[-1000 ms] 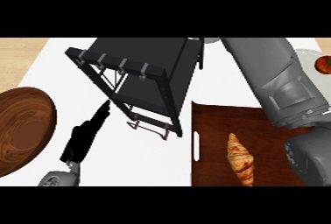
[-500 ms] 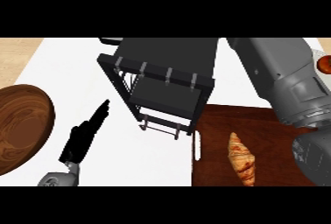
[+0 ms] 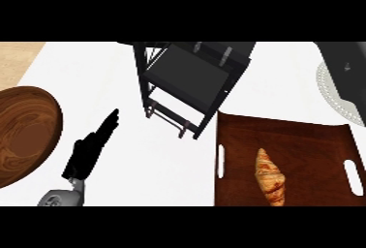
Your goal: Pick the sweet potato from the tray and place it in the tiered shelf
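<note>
At the far left you see a round wooden plate [image 3: 25, 135], cut by the edge of the view. Just beside it, at its 3 o'clock, the left hand [image 3: 87, 154] lies over the white counter [image 3: 143, 169]. Its fingers are straight and pressed together, they point to 1 o'clock and hold nothing.

From this hand, the tiered shelf [image 3: 187, 80] stands at 2 o'clock, near but apart. It is a black frame with dark levels and looks tilted in this view. The tray [image 3: 314, 145] is at 3 o'clock from the hand, well apart, and its upper left corner comes close to the foot of the shelf.

On the tray you can see only a croissant [image 3: 271, 177], with its long axis from 12 to 6 o'clock. The sweet potato is not visible anywhere, so you cannot tell where it lies, how it is turned, or which hand is nearer to it.

At the upper right, only a dark grey strip of the right arm shows at the edge of the view. The right hand itself does not show, so its state is unknown. I think the sweet potato is outside the view. If so, the shelf opening lies at about 9 o'clock from there, with nothing visible between.
</note>
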